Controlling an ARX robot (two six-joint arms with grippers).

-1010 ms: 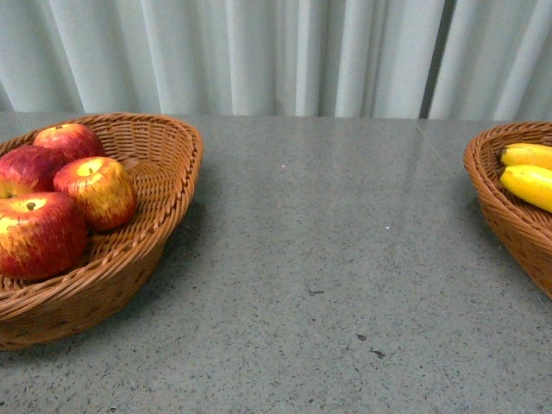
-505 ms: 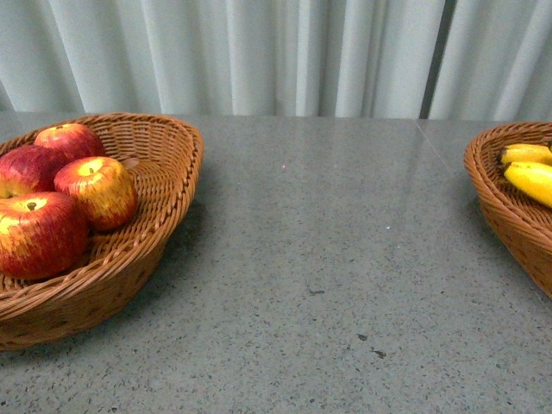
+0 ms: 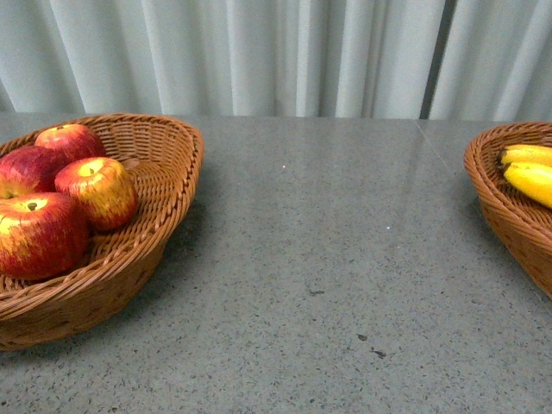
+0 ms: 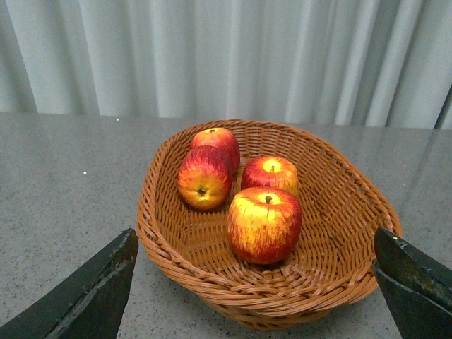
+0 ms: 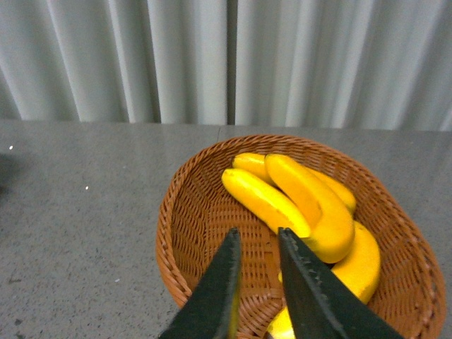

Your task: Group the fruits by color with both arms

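Four glossy red-yellow apples (image 4: 264, 224) sit in the oval woven wicker basket (image 4: 339, 268) on the left; smooth curved bananas (image 5: 304, 205) are piled in the matching right basket (image 5: 176, 233). Both stand on the speckled grey tabletop (image 3: 328, 259). Left gripper (image 4: 254, 282): black fingers spread wide, empty. Right gripper (image 5: 256, 282): fingers nearly pressed together, narrow gap, empty.

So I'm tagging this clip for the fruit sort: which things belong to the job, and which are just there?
Part of the job:
- four apples in one basket
- bananas in the other basket
- left claw, wide open
- right claw, nearly closed, empty
- apple basket
- banana basket

Just there:
- grey table
- curtain
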